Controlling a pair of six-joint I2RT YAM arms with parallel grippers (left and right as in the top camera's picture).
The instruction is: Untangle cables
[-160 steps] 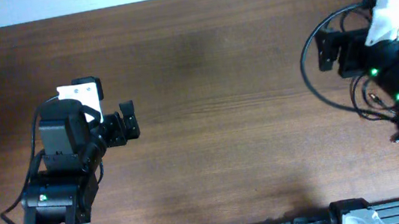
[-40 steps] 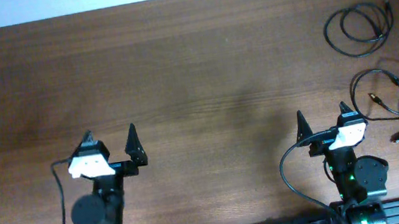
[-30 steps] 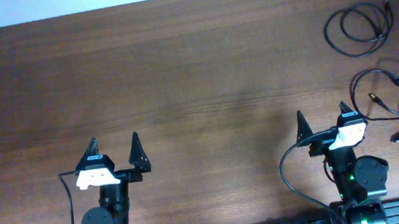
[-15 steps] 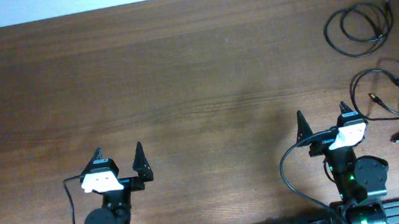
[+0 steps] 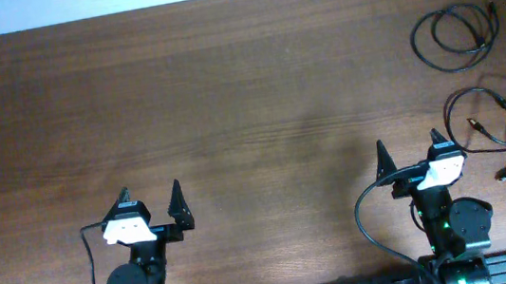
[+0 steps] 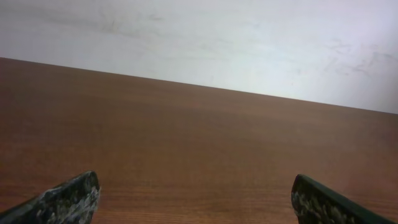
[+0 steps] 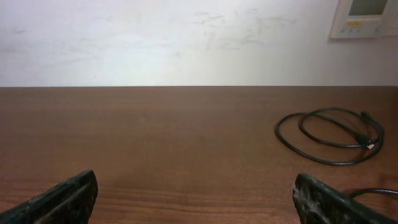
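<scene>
Left gripper [image 5: 148, 187] and right gripper [image 5: 407, 143] both spread wide and empty, near the front edge of the table [image 5: 248, 95]. Cables [image 5: 482, 90] lie in loose coils at the table's right side, nearest the right gripper. Judged light, limp and likely to slide on the wood; best pinched on a single strand just behind a plug.

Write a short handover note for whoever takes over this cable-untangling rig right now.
Left gripper: fingers open, empty, near the table's front edge.
Right gripper: fingers open, empty.
Cables: loose coils at the table's right edge, beside the right gripper, none held.
Done: far coil lies apart; no tight knot visible.
Left: check whether the two nearer coils overlap; separate if so.
</scene>
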